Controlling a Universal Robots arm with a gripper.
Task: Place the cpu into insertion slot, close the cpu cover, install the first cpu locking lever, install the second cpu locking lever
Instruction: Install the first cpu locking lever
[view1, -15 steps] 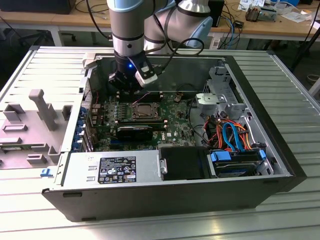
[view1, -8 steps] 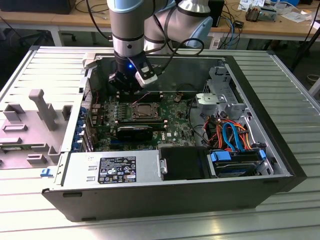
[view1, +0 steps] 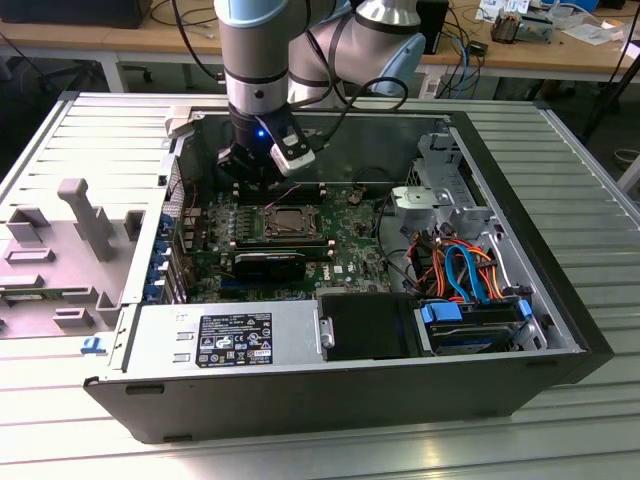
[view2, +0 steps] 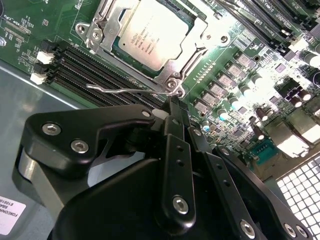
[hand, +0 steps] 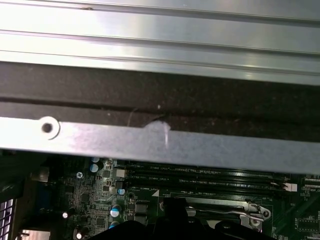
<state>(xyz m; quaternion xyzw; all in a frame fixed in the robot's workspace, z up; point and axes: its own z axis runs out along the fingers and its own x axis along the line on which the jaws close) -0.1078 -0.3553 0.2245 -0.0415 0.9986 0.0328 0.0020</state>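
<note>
The cpu (view2: 152, 35), a flat silver square, sits in the insertion slot, which lies hidden beneath it. The silver cpu cover (view2: 192, 60) is down flat around the cpu's edges. A thin wire locking lever (view2: 125, 90) runs along the socket side that faces the memory slots. My gripper (view2: 172, 104) has its black fingers pressed together, shut on nothing, with the tips right beside that lever at the socket's corner; contact cannot be told. In the exterior view the gripper (view1: 255, 185) hangs just behind the cpu (view1: 290, 218). The first wrist view catches the lever (hand: 235, 214) along the socket edge.
Long black memory slots (view2: 85, 70) run beside the socket. The open case holds a grey power supply (view1: 225, 335) in front, a black card (view1: 270, 265), and a drive cage with blue and orange cables (view1: 465, 270). The case wall (hand: 160, 145) is close behind the gripper.
</note>
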